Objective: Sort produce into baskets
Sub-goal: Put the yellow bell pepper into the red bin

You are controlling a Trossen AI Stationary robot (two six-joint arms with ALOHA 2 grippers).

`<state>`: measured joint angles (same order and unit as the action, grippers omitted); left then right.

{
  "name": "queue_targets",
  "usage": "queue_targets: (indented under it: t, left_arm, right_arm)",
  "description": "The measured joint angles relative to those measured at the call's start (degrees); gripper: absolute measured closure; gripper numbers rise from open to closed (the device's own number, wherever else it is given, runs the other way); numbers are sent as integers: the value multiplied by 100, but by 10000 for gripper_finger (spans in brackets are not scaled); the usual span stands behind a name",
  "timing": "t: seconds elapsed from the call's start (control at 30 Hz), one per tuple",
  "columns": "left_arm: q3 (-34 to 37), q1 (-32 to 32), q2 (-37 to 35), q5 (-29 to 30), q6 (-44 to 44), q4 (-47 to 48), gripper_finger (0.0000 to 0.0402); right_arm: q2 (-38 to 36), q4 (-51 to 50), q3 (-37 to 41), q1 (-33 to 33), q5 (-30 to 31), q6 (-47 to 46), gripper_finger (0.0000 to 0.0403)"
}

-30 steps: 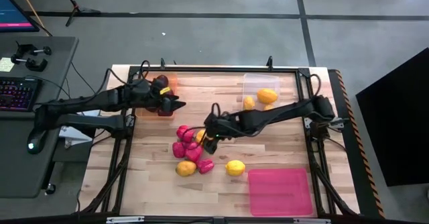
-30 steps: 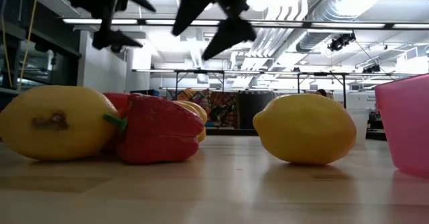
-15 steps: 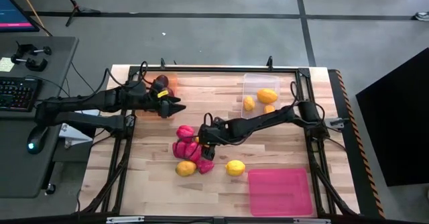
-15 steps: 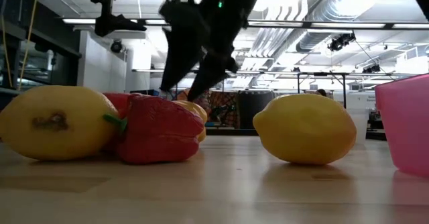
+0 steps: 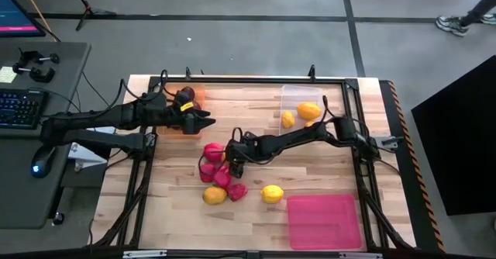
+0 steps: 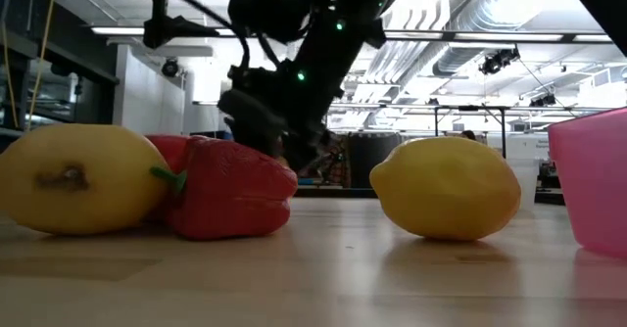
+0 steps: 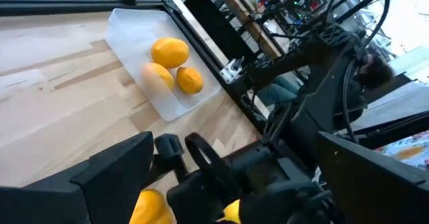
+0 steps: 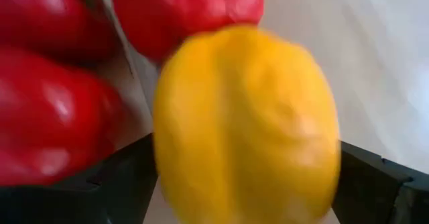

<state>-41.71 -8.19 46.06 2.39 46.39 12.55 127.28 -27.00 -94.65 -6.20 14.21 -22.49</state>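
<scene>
A pile of red peppers (image 5: 213,152) and yellow fruits lies mid-table. My right gripper (image 5: 232,157) is low in the pile and open. Its fingers (image 8: 120,184) stand on either side of a yellow fruit (image 8: 244,123), and I cannot tell if they touch it. In the low view the gripper (image 6: 279,136) is down behind a red pepper (image 6: 230,188). My left gripper (image 5: 203,122) is open and empty and hovers beside the orange tray (image 5: 195,96) at the far left. The clear tray (image 5: 298,96) holds three yellow-orange fruits. The pink tray (image 5: 324,222) lies near right.
A lemon (image 5: 271,194) and a yellow fruit (image 5: 215,195) lie on the wood near the pile, with red peppers (image 5: 238,191) between them. Black frame rails run along the table's edges. Bare wood lies between the pile and the pink tray.
My right gripper has come down and a little toward the table's left, into the pile, until its open fingers flank the yellow fruit. The produce has kept its place.
</scene>
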Motion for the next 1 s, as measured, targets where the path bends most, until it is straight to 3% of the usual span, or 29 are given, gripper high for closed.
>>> queue_targets:
  t: [0.33,0.57,0.63,1.0]
  left_arm:
    - [0,0,-2,-44,37,-526,4]
    - [0,-2,-2,-109,155,-1135,4]
    - [0,-2,-2,-167,156,-1239,4]
    - [0,-2,-13,-178,-104,-1288,4]
  right_arm:
    - [72,399,-15,113,43,422,53]
    - [29,366,-11,175,216,456,133]
    - [-57,322,-11,182,274,484,139]
    - [-1315,-1857,193,199,883,1223,139]
